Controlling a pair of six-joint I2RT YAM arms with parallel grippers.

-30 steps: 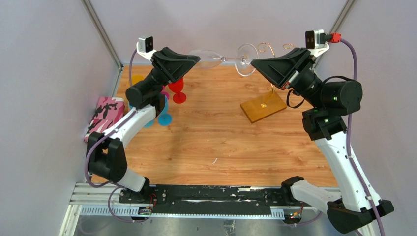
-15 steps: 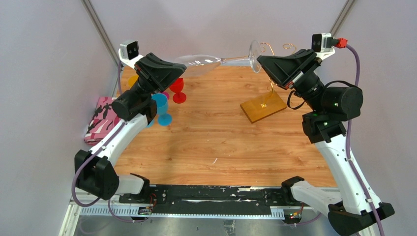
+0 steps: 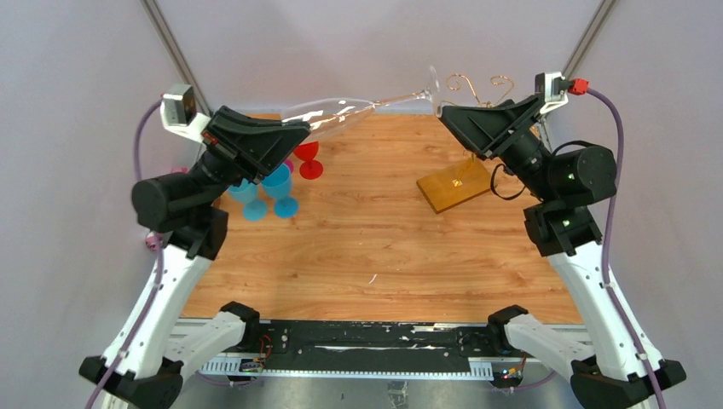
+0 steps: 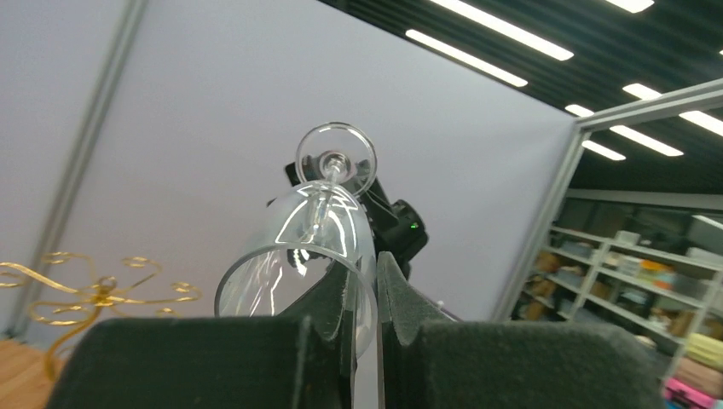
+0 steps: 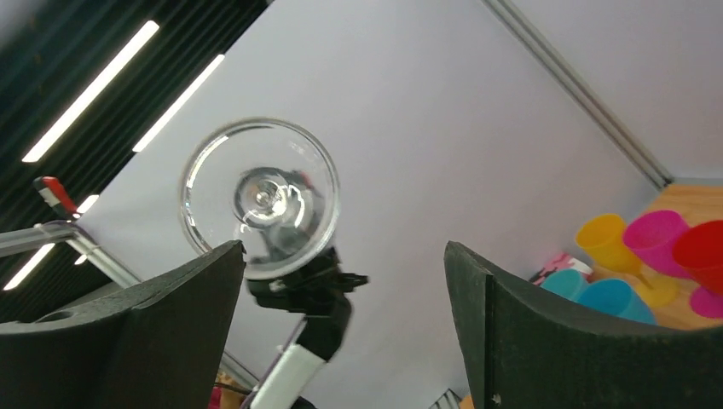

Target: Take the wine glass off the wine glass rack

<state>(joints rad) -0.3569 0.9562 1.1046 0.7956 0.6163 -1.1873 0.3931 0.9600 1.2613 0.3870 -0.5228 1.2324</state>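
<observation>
the left claw is pinched on the rim of the clear wine glass, held sideways high over the desk. its round foot points at the right claw, spread wide apart. the gold wine glass rack stands just beside it.

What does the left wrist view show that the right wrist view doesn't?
Only the left wrist view shows the left fingers pinched on the bowl rim of the wine glass. It also shows the gold scroll arms of the wine glass rack at the lower left, apart from the glass. Only the right wrist view shows the right fingers spread wide around the glass's foot, and the coloured cups at the right edge. Both views show the wine glass end-on, with the opposite arm behind it.
</observation>
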